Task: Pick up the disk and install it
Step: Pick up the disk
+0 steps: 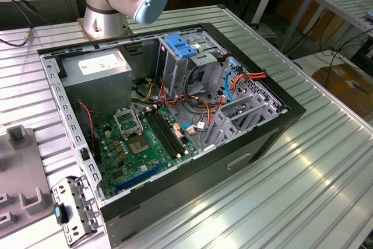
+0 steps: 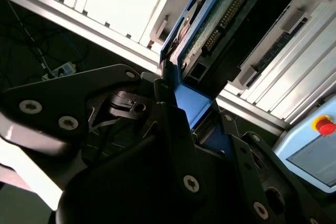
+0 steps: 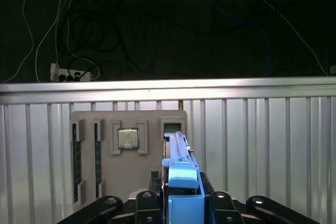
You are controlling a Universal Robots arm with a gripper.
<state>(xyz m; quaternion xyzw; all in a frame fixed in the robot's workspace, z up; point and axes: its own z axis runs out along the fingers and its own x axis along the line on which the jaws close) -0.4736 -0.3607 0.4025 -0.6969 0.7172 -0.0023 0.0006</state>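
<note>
On my screens the gripper (image 3: 182, 204) was black and the disk (image 3: 182, 179) had blue rails. The motherboard (image 1: 143, 144) was green, the cage (image 1: 172, 71) grey with a blue handle (image 1: 182, 45), the cables (image 1: 256, 76) orange and the table (image 1: 326, 161) ribbed silver.

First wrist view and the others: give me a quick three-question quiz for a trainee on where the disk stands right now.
1. True or false: the gripper holds the disk edge-on between its fingers.
2. In the first wrist view, what lies in the grey tray? A) a processor chip B) a screwdriver C) a fan
3. Fill in: in the exterior view the computer case has its side ___, with the motherboard showing.
Key: 1 true; 2 A; 3 open.
</note>
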